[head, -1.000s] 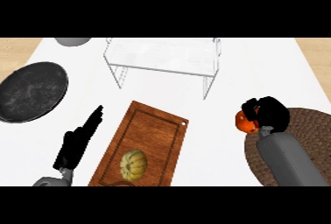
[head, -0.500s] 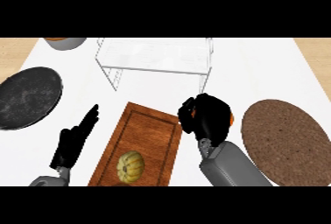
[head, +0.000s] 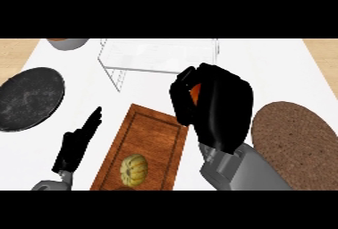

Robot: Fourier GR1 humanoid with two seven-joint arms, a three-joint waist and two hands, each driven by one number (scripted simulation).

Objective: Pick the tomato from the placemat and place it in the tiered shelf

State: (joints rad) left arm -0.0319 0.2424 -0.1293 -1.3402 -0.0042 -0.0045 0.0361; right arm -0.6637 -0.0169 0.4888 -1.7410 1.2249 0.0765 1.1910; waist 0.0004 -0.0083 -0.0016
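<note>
Right hand (head: 218, 107) fingers curled round tomato (head: 195, 92); left hand (head: 76, 143) fingers straight.

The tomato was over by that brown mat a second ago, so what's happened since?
The right hand, curled round the tomato, has carried it left from the placemat toward the clear shelf. The left hand, wooden board and dark plate stayed put.

Your right hand (head: 214, 105) curls round the tomato (head: 195, 91) just before the clear tiered shelf (head: 158, 58), left hand (head: 76, 143) open.
</note>
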